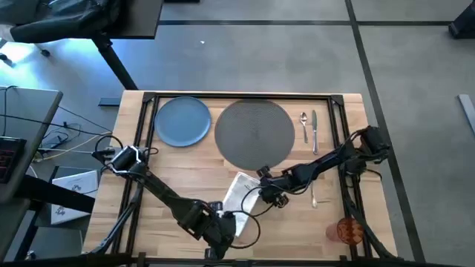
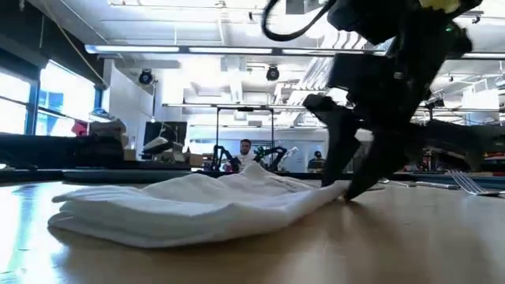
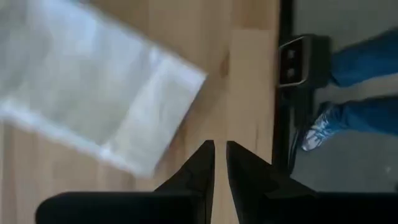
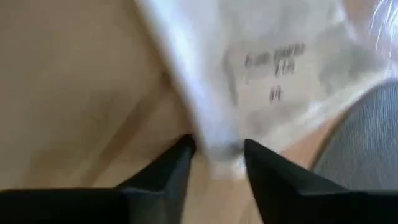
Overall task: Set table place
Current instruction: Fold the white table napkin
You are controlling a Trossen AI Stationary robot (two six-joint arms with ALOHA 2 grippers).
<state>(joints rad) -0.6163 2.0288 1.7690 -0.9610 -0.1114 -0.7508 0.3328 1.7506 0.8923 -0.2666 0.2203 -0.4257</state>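
Barely underway: still gathering the place on the tabletop (image 1: 185, 174), nothing stacked yet.

Now nipping an edge of the white napkin (image 1: 241, 191) with the right pincer (image 1: 266, 194), jaws closing on the cloth at about 6 o'clock of the bare mat (image 1: 255, 133). Idling the left pincer (image 1: 223, 231) near the front edge, fingers all but clenched on nothing. Waiting apart: blue plate (image 1: 182, 121) at 9 o'clock of the mat, spoon (image 1: 303, 124) and knife (image 1: 315, 131) at 3 o'clock, fork (image 1: 315, 194) at 4 o'clock, orange cup (image 1: 349, 231) near the front right corner.
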